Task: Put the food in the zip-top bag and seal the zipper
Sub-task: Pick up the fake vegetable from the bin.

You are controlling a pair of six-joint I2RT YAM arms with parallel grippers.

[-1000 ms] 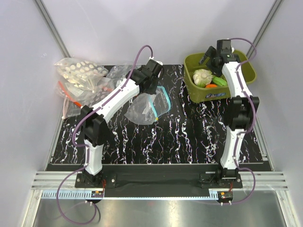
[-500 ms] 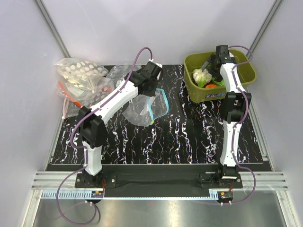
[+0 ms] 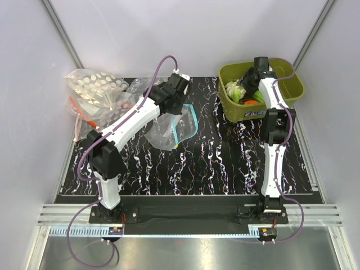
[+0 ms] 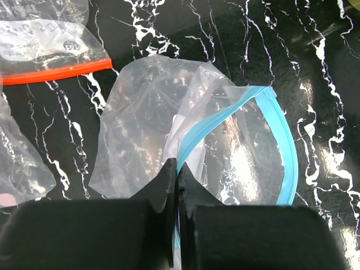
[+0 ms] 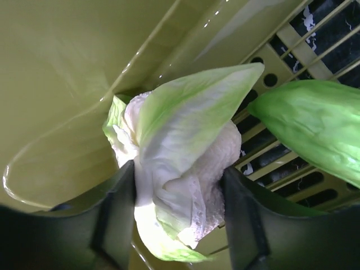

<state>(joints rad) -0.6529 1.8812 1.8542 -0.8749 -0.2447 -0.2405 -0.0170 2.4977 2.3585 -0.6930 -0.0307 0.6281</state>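
Note:
The zip-top bag [image 3: 167, 130] lies crumpled on the black marbled table, its mouth held open. My left gripper [image 4: 177, 169] is shut on the near run of the teal-blue zipper [image 4: 281, 135], with clear bag film [image 4: 140, 124] spread beyond the fingers. The food sits in the olive-green bin [image 3: 299, 84]: a pale cream piece with green leaves [image 5: 180, 140], a green piece [image 5: 315, 124] and an orange piece [image 3: 249, 102]. My right gripper [image 5: 180, 191] reaches down into the bin, and both fingers [image 5: 121, 202] press the sides of the cream piece.
A clear bag of white round pieces [image 3: 95, 84] and a clear bag with a red-orange strip [image 4: 56, 70] lie at the table's back left, beside more crumpled clear plastic [image 3: 138, 85]. The bin's wall [image 5: 73, 67] stands close to my right fingers.
My right gripper dropped into the bin and closed from wide open onto the cream piece. My left arm shifted slightly left, still holding the bag.

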